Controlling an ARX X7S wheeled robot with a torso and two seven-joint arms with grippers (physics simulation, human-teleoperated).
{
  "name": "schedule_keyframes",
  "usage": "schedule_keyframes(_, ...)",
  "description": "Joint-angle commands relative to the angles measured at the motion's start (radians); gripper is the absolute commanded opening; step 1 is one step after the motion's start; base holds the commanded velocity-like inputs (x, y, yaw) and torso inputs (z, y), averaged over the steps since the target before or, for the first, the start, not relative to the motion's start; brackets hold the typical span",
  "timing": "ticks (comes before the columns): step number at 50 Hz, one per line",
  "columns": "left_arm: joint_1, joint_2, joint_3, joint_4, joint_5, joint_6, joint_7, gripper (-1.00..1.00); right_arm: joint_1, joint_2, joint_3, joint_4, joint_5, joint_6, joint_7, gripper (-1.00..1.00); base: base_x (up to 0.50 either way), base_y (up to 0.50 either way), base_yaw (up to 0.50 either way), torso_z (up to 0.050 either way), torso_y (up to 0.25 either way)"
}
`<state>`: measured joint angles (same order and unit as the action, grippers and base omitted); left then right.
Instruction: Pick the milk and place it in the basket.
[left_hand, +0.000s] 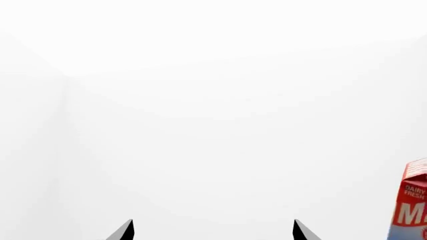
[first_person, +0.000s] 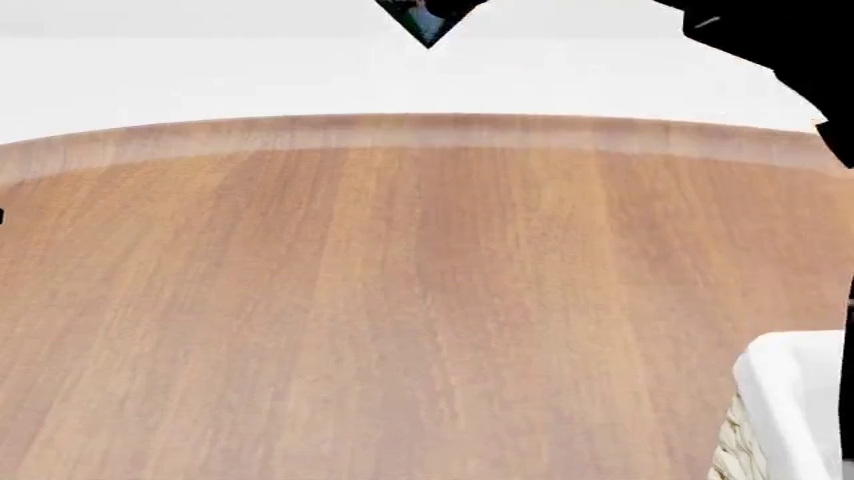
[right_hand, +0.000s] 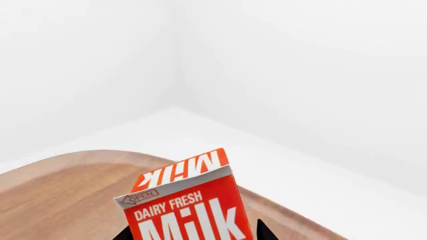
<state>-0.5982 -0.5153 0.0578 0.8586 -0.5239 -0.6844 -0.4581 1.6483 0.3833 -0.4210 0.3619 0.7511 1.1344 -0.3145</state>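
The milk (right_hand: 189, 202) fills the lower middle of the right wrist view, a red carton with white "DAIRY FRESH" and "Milk" lettering, its gable top tilted a little and an "OPEN" arrow printed on the white fold. The right claw (right_hand: 190, 235) shows only as 2 dark fingertips (right_hand: 265, 231) poking up at either side of the carton, close against its walls, so the carton sits between them; the contact itself is below the picture's edge, and whether the claw truly clamps the carton cannot be told. Beyond the carton and the claw lies the curved far edge of the wooden table (right_hand: 60, 195), then white floor and a white room corner. In the left wrist view the left claw (left_hand: 213, 231) has its 2 dark fingertips (left_hand: 123, 231) set wide apart with nothing between them, facing blank white wall; the same red carton shows at that picture's edge, well off to one side of the claw. The head view shows the brown tabletop with its rounded far edge, and a corner of the basket (first_person: 787, 400) with white cloth over woven wicker. Dark arm parts show at the top edge, but the carton cannot be made out in that view.
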Motion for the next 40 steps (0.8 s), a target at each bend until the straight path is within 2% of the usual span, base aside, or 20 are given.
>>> schedule_keyframes(1,0.003,-0.005,-0.003,-0.003,-0.002,0.002,-0.003,1.00,0.252,-0.002,-0.058,0.222,-0.063,-0.028,-0.180,-1.00,0.00,0.00,0.00,0.000,0.000)
schedule_keyframes(11,0.006,-0.008,-0.003,-0.002,-0.003,0.005,-0.007,1.00,0.372,-0.002,-0.144,0.339,-0.103,-0.021,-0.298,-1.00,0.00,0.00,0.00,0.000,0.001)
schedule_keyframes(16,0.006,-0.009,-0.003,-0.002,-0.005,0.006,-0.008,1.00,0.410,0.015,-0.173,0.342,-0.110,0.010,-0.331,-1.00,0.00,0.00,0.00,0.000,0.002)
schedule_keyframes(21,0.015,-0.012,0.000,-0.005,0.001,0.013,-0.007,1.00,0.480,0.044,-0.245,0.331,-0.124,0.029,-0.439,-1.00,0.00,0.00,0.00,0.002,0.000)
schedule_keyframes(35,0.025,-0.020,-0.011,-0.004,-0.002,0.019,-0.012,1.00,0.696,0.080,-0.406,0.504,-0.246,-0.109,-0.730,-1.00,0.00,0.00,0.00,0.000,0.001)
schedule_keyframes(36,0.023,-0.021,-0.010,-0.003,-0.003,0.016,-0.013,1.00,0.706,0.079,-0.397,0.510,-0.278,-0.108,-0.756,-1.00,0.00,0.00,0.00,0.000,0.000)
schedule_keyframes(40,0.019,-0.020,-0.009,-0.001,-0.006,0.014,-0.016,1.00,0.708,0.038,-0.185,0.525,-0.661,-0.102,-0.966,-1.00,0.00,0.00,0.00,0.003,0.002)
